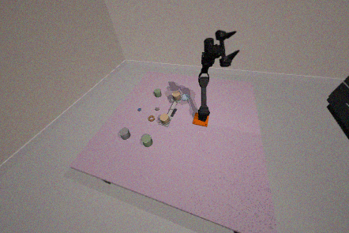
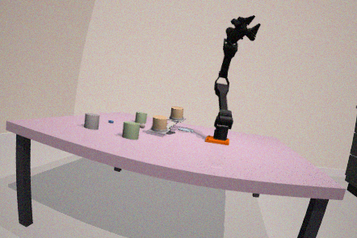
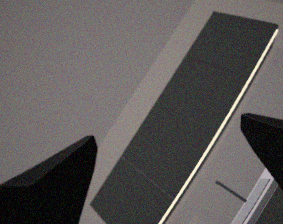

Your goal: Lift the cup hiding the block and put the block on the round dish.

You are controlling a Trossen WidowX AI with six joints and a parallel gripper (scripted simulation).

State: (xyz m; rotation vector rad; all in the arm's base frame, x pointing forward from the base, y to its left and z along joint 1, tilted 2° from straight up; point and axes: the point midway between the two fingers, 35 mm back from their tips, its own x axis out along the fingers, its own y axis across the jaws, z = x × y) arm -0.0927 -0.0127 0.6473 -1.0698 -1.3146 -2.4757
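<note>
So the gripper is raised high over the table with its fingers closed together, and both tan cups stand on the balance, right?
Not closed: the gripper's fingers stand wide apart with nothing between them, as the wrist view shows.
</note>
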